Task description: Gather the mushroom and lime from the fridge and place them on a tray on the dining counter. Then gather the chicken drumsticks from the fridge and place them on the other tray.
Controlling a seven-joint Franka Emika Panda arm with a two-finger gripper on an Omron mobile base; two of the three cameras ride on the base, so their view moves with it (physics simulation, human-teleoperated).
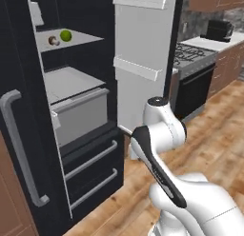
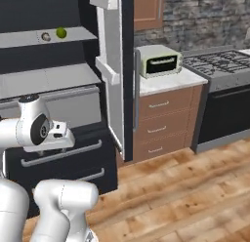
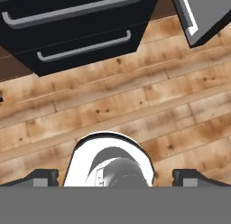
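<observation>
The hand [image 3: 115, 178] is spread wide, nothing held, aimed at wooden floor [image 3: 135, 105] — mushroom [image 1: 54, 40] and lime [image 1: 66, 35] are seen on the fridge shelf [image 1: 86, 38].

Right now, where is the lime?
The lime sits on the upper shelf of the open fridge, just right of the mushroom, at the upper left in both base views.

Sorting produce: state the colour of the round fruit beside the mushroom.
Green round lime, clearest in the left base view.
</observation>
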